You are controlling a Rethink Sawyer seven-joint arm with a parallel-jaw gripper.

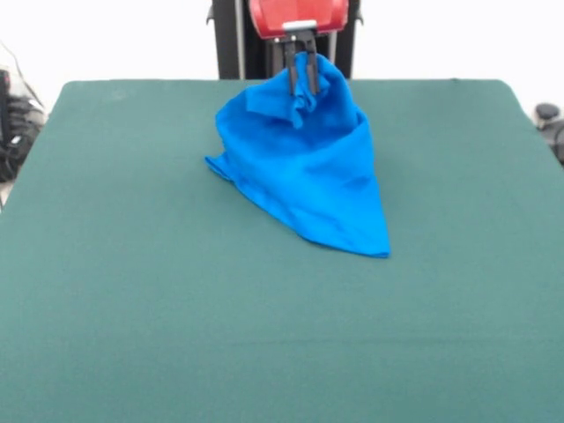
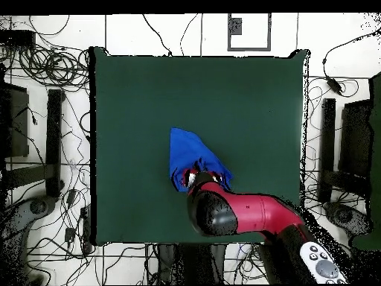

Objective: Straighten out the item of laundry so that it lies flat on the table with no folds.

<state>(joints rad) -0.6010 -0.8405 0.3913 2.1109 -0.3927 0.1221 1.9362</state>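
One blue piece of fabric (image 1: 308,167) is the only cloth in sight, and it is bunched rather than spread. One dark green table (image 1: 132,291) carries it. One red and black arm (image 2: 245,212) reaches over the table, bearing one end effector (image 1: 300,79), whose two dark fingers (image 1: 290,72) pinch the cloth's top. Beyond the table's edges the overhead view shows many tangled cables (image 2: 45,67), too many to count.
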